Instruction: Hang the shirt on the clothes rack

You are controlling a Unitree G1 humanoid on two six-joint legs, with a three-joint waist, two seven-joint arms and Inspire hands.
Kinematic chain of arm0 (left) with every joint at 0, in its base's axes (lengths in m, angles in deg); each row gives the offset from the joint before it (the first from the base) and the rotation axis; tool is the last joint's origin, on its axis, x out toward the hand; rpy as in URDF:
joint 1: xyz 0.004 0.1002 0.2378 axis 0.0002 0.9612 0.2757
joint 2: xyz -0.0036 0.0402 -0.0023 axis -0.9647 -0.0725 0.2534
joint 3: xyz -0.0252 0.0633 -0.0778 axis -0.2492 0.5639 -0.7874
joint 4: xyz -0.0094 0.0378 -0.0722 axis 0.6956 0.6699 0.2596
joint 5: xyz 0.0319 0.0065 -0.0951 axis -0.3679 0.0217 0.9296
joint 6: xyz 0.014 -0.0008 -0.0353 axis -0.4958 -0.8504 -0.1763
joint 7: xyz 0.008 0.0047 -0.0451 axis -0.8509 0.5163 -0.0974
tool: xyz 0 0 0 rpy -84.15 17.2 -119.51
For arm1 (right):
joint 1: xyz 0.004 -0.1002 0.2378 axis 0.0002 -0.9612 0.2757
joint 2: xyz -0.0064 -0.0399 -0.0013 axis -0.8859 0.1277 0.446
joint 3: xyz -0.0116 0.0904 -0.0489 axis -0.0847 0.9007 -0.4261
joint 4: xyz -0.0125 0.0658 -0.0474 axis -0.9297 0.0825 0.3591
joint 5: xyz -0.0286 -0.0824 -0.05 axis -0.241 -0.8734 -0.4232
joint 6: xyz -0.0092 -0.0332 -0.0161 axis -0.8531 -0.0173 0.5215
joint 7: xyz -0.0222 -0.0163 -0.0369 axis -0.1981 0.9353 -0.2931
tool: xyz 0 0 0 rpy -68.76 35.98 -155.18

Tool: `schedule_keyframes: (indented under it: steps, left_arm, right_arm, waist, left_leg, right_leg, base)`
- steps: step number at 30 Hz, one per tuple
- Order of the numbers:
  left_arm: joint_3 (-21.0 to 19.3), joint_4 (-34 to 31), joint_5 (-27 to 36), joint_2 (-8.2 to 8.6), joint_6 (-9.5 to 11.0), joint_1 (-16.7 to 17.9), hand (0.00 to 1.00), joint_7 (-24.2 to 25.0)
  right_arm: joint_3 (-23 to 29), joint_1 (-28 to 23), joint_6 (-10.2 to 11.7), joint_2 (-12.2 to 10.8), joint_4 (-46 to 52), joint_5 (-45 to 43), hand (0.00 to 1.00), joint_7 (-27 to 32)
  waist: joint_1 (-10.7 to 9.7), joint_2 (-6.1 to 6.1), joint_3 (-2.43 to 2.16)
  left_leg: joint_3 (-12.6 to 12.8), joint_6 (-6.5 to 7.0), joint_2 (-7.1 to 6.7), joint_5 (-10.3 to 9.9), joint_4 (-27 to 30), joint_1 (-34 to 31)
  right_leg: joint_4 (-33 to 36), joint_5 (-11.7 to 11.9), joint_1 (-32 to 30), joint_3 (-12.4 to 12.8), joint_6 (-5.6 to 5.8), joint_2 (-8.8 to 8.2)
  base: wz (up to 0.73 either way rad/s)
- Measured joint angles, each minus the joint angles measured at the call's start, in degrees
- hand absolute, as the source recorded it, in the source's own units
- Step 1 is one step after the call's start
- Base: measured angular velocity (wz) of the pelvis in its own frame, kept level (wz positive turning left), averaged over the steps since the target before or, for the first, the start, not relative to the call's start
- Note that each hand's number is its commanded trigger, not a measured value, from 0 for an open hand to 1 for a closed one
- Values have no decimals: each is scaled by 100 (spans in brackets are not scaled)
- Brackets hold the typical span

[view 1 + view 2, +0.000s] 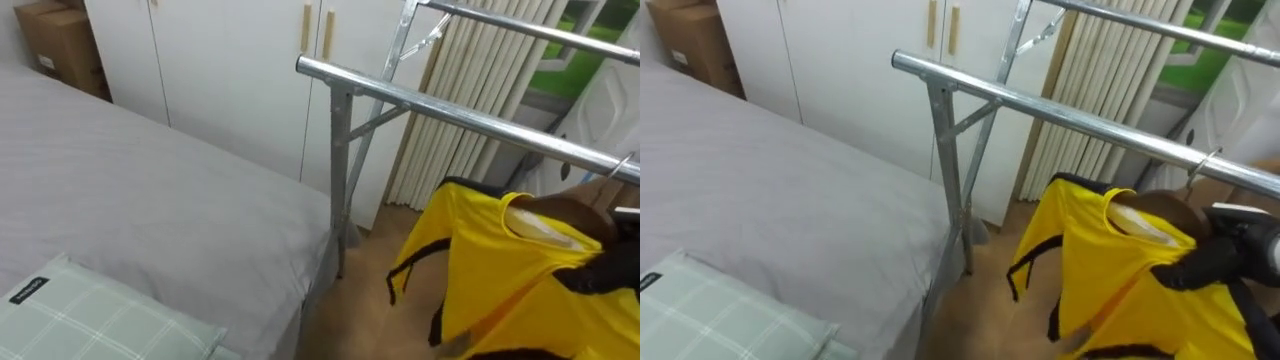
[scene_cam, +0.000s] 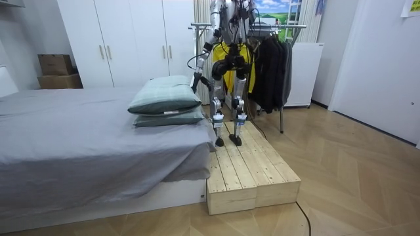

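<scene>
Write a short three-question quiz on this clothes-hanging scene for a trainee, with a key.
1. True or false: the yellow shirt lies spread on the bed.
2. The right hand grips: A) a towel, B) the yellow shirt, C) a sock.
3. Fill in: the robot stands on a wooden ____ beside the bed, facing the metal rack.
Key: 1 false; 2 B; 3 platform.
</scene>
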Motion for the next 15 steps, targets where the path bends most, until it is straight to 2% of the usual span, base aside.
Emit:
schedule_keyframes:
  steps: [3,9,10,11,12,15]
  left_arm:
    - [0,-2,9,2,26,-1,0,0]
    - [2,-3,11,4,98,-8,0,0]
    - [2,-3,11,4,126,-8,0,0]
    - [3,-3,11,4,140,-8,0,0]
    - [3,-4,13,4,145,-8,0,0]
    - [23,-10,192,-8,151,-7,0,-3]
  right_arm:
    - [-2,-1,-6,-5,0,0,100,-69]
    - [-11,-47,-19,-20,-23,-12,100,-85]
    - [-12,-56,-20,-20,-31,-12,71,-84]
    - [-13,-61,-21,-23,-41,-13,59,-84]
    - [-18,-61,-21,-23,-49,-12,0,-83]
    - [-180,-60,-21,-37,-58,-6,0,-15]
  waist:
    - [35,-7,-5]
    - [236,-25,-1]
    - [277,-30,1]
    - [289,-34,2]
    - [296,-36,2]
    - [306,-60,11]
  left_leg:
    - [10,-2,0,8,0,13]
    - [26,-2,-44,9,-9,129]
    - [19,-2,-44,9,-12,141]
    - [14,-2,-46,9,-13,147]
    - [18,-1,-46,10,-15,150]
    - [22,-1,-46,10,-40,180]
  right_leg:
    - [-60,1,17,14,-1,6]
    - [-89,11,106,112,-20,14]
    - [-87,11,106,135,-20,17]
    - [-85,11,112,137,-20,17]
    - [-84,11,113,139,-20,17]
    - [-86,11,127,155,-20,17]
  base:
    - [-4]
    - [-8]
    - [-7]
    - [-4]
    - [0]
    - [-1]
